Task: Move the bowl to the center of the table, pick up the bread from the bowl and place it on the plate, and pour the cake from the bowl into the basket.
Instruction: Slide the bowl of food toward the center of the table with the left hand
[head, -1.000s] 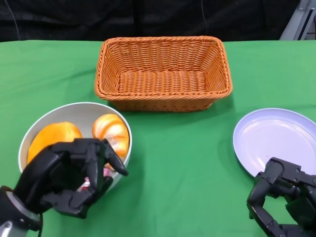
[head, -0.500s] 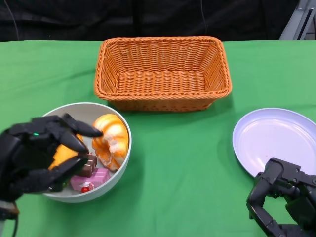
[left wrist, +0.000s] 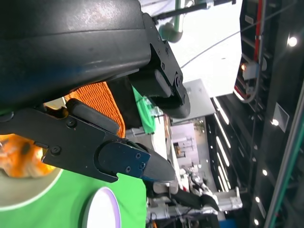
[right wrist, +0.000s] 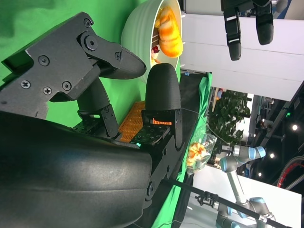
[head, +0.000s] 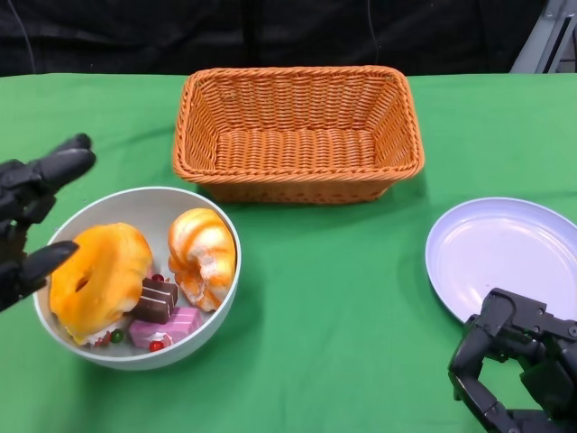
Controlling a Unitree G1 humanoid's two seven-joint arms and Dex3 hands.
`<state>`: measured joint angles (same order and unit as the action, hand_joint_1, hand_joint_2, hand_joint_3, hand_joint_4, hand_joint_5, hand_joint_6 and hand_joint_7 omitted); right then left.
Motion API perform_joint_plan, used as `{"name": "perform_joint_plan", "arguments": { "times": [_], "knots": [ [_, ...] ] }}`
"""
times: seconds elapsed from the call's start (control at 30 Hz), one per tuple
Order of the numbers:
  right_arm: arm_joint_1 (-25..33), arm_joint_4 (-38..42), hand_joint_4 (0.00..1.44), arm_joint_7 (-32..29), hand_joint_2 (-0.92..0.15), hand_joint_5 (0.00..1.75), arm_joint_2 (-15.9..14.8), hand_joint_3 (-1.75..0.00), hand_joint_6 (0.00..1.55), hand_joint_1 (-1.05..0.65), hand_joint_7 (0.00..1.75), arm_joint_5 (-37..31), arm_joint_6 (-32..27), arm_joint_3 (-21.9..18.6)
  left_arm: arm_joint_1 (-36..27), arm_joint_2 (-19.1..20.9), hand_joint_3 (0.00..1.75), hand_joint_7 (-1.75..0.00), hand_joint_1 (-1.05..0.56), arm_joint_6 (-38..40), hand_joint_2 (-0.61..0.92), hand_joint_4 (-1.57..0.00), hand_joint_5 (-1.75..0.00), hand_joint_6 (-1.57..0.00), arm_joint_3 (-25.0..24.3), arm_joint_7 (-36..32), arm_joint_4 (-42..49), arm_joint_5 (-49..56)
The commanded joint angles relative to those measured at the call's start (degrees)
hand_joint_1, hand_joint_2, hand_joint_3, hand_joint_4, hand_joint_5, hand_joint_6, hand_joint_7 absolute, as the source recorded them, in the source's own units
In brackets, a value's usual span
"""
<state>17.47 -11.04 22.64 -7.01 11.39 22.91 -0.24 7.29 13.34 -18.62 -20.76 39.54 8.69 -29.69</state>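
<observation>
Left hand (head: 32, 212) now off bowl (head: 135, 271)

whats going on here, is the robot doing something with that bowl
The left hand hovers open at the left side of the bowl, holding nothing. The bowl sits at the table's front left with a donut-shaped bread, a croissant and small cakes inside. The basket and the plate hold nothing. The right hand rests low near the plate, with nothing in it.
</observation>
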Motion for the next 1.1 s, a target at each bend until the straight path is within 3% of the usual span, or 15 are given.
{"name": "perform_joint_plan", "arguments": {
  "times": [0.03, 0.4, 0.8, 1.1],
  "knots": [
    [0.1, 0.1, 0.72, 0.0, -0.46, 1.74, -0.4, -1.04, 0.65, -0.23, 1.38, 0.7, 0.6, -0.2, 1.0, 2.0, 0.19, 0.00, -0.74, -3.5, 0.92, -0.62, -0.13, -0.61, -1.0, -3.6, 3.5, 4.7],
    [0.4, 0.3, 0.72, 0.1, -0.45, 1.73, -0.5, -1.06, 0.64, -0.21, 1.39, 0.7, 1.1, -0.4, 3.0, 4.6, 0.60, 0.00, -0.90, -4.5, 0.92, -0.30, 0.00, -0.20, 1.0, -5.1, 13.9, 10.2],
    [0.7, -0.2, 0.73, 0.0, -0.44, 1.74, -0.5, -1.07, 0.65, -0.21, 1.40, 0.8, 0.9, -0.2, 5.1, 5.8, 0.76, 0.00, -0.97, -3.6, 0.92, -0.19, 0.00, -0.12, 4.2, -3.8, 21.5, 12.1],
    [0.7, -0.2, 0.73, 0.6, -0.46, 1.75, -0.6, -1.04, 0.65, -0.20, 1.40, 1.7, 0.7, -0.1, 5.8, 6.6, 0.78, 0.00, -0.98, -3.4, 0.92, -0.14, 0.00, -0.06, 5.9, -3.6, 24.4, 13.6]
  ]
}}
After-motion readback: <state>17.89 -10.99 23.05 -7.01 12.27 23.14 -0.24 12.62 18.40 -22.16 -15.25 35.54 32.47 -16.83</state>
